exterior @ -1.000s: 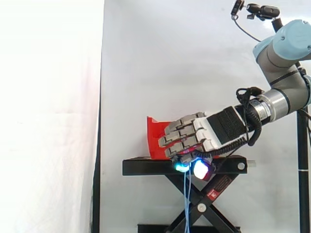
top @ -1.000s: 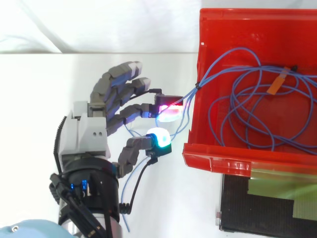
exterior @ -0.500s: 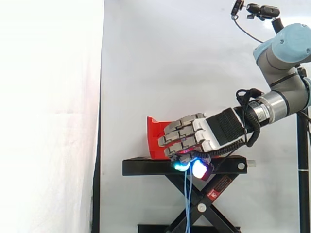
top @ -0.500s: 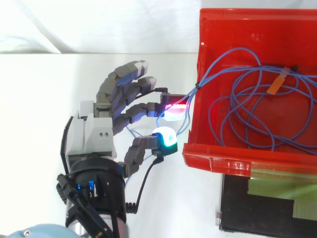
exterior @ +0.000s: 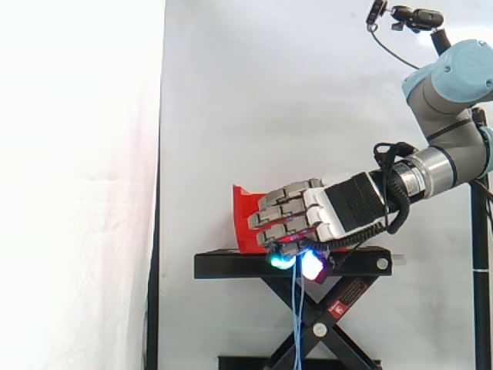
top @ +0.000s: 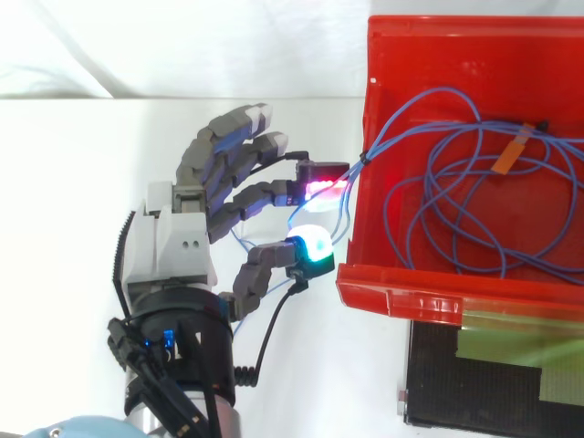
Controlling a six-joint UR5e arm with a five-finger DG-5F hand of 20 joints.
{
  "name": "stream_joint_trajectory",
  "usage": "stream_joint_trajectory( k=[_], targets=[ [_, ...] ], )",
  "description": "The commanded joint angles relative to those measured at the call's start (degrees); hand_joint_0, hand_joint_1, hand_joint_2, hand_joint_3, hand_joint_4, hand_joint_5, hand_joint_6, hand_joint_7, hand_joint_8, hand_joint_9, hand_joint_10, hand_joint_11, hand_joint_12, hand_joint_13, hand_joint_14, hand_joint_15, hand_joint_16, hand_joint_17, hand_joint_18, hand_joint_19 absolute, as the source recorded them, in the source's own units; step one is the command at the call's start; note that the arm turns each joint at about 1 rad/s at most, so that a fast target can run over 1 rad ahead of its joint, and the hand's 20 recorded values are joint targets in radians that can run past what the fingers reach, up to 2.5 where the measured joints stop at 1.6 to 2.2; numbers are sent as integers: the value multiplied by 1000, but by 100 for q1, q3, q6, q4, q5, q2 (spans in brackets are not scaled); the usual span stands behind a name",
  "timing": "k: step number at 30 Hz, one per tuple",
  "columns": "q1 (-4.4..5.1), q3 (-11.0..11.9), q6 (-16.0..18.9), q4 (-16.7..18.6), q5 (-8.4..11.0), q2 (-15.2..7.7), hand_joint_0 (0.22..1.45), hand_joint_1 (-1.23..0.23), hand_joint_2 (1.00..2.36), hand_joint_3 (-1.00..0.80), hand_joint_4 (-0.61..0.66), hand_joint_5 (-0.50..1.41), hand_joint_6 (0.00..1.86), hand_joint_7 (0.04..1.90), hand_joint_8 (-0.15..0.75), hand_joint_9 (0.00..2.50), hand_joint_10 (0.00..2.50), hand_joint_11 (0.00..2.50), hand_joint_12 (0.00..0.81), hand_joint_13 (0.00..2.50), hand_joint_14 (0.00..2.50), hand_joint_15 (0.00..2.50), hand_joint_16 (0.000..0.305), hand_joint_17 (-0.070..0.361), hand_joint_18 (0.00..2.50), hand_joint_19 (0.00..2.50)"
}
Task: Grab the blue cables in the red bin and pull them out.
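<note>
Blue cables [exterior: 297, 308] hang in thin strands beneath my hand [top: 173, 246], whose fingers and thumb curl round them just outside the red bin [top: 401, 290]. How hard my glowing pads [top: 310, 246] squeeze is hard to make out. Past the bin's wall, the rest lies coiled inside with an orange tag [top: 516, 148]. The top view's right edge cuts the bin off.

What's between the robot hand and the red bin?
In the top view, blue cables cross the gap, running from the hand over the red bin's left wall.
</note>
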Motion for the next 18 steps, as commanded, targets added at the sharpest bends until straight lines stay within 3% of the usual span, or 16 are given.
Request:
stream_joint_trajectory(
  k=[1,14,18],
  targets=[
    [-6,-2,-44,12,0,0,886,-883,1000,-1000,194,752,12,546,250,702,18,514,321,525,17,450,41,92,418,599],
    [-15,-19,-61,39,9,0,890,-897,1000,-1000,200,764,11,576,249,704,18,515,319,525,18,449,41,92,416,606],
    [-24,-89,-61,197,0,-9,890,-897,1000,-1000,200,765,11,574,248,706,20,515,319,525,18,450,41,92,417,599]
  ],
)
